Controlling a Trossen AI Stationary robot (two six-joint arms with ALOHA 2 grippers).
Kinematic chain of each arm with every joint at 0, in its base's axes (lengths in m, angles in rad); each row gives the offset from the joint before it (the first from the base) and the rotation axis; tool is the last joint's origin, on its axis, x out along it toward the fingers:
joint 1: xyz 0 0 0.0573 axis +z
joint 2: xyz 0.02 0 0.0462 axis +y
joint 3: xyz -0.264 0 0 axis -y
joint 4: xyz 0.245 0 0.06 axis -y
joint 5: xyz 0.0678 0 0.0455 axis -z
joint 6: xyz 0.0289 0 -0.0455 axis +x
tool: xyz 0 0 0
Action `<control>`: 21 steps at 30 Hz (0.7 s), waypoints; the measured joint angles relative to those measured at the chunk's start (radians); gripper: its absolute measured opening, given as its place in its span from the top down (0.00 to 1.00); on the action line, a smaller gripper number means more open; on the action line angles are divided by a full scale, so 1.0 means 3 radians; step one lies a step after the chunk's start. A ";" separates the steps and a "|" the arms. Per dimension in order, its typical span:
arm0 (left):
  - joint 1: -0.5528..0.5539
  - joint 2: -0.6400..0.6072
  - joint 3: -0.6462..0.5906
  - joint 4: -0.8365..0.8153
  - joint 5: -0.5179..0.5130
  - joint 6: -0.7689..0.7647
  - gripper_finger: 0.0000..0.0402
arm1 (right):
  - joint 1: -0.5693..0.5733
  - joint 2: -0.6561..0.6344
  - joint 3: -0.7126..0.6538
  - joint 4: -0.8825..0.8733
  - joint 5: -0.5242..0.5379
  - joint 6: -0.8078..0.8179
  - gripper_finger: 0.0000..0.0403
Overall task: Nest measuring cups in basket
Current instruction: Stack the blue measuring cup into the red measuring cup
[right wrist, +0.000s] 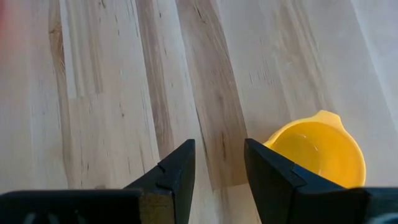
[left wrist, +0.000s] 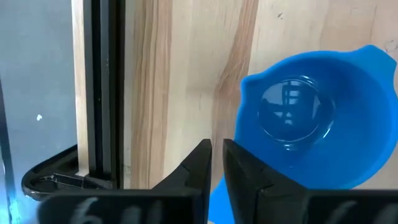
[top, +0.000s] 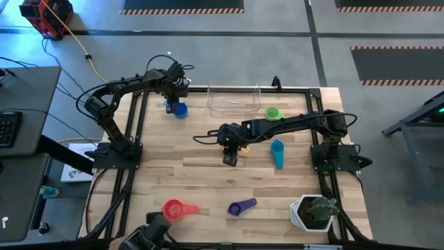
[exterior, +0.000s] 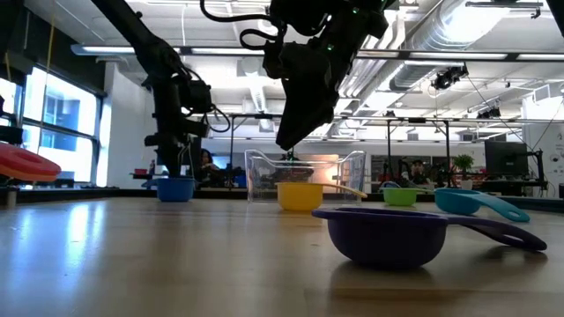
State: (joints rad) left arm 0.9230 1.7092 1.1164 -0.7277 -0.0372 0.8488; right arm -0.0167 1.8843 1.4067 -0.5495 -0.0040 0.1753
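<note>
I have the left gripper down at the blue cup near the table's far left corner, fingers nearly together beside the bowl; I cannot tell whether they pinch its handle. My right gripper hangs half open and empty above the yellow cup at mid-table. The teal cup lies lengthwise, handle toward me. The basket sits at the far edge.

High view stares straight down over the whole worktop; low view sits at board level, looking across into the room. Each wrist view hugs the boards, and the blue cup shows up overhead too.
</note>
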 joint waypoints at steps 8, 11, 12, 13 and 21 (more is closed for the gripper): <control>-0.0004 0.0000 0.0000 -0.0001 -0.0122 -0.0004 0.94 | 0.0000 0.0000 0.0000 0.0000 0.0001 -0.0001 0.68; -0.0006 0.0000 0.0000 -0.0004 -0.0270 -0.0013 0.94 | 0.0000 0.0000 0.0000 0.0000 0.0001 -0.0001 0.68; -0.0006 0.0000 0.0000 -0.0008 -0.0283 -0.0018 0.94 | 0.0000 0.0000 0.0000 0.0000 0.0001 -0.0001 0.68; -0.0006 0.0000 0.0000 -0.0012 -0.0284 -0.0020 0.94 | -0.0001 0.0000 0.0000 0.0000 0.0001 -0.0001 0.68; -0.0047 0.0000 0.0000 0.0074 -0.0464 -0.0177 0.93 | 0.0000 0.0000 0.0000 0.0000 0.0001 -0.0001 0.68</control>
State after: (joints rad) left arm 0.9087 1.7092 1.1164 -0.7054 -0.1764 0.7956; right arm -0.0166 1.8843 1.4067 -0.5495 -0.0036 0.1749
